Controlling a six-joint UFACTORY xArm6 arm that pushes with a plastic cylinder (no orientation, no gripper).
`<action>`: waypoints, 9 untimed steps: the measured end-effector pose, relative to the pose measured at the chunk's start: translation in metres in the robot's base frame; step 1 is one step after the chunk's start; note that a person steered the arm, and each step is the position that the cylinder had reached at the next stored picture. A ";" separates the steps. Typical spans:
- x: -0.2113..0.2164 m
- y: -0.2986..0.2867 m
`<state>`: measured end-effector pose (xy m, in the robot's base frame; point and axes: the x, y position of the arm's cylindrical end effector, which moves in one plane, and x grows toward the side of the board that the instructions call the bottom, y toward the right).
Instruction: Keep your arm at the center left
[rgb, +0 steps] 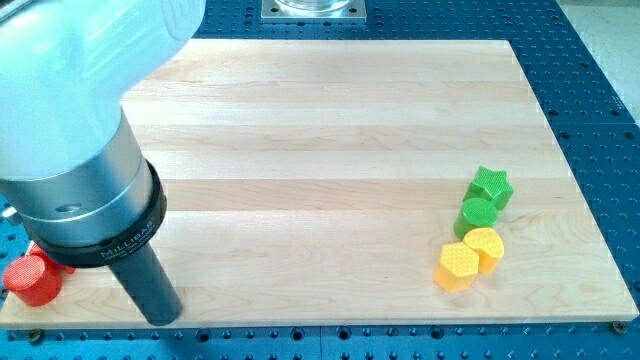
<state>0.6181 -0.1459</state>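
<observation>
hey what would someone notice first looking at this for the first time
The big pale arm fills the view's top left, and its dark rod comes down to my tip at the board's bottom left. A red cylinder sits just left of it. Far off at the view's right cluster a green star, a green cylinder and two yellow blocks.

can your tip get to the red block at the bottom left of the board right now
Probably yes. My tip rests at the view's bottom left, and the red block sits just to its left at the board's edge, nothing between them.
</observation>
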 end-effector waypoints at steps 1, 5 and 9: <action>-0.023 0.036; -0.171 -0.101; -0.170 -0.159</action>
<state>0.4483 -0.3050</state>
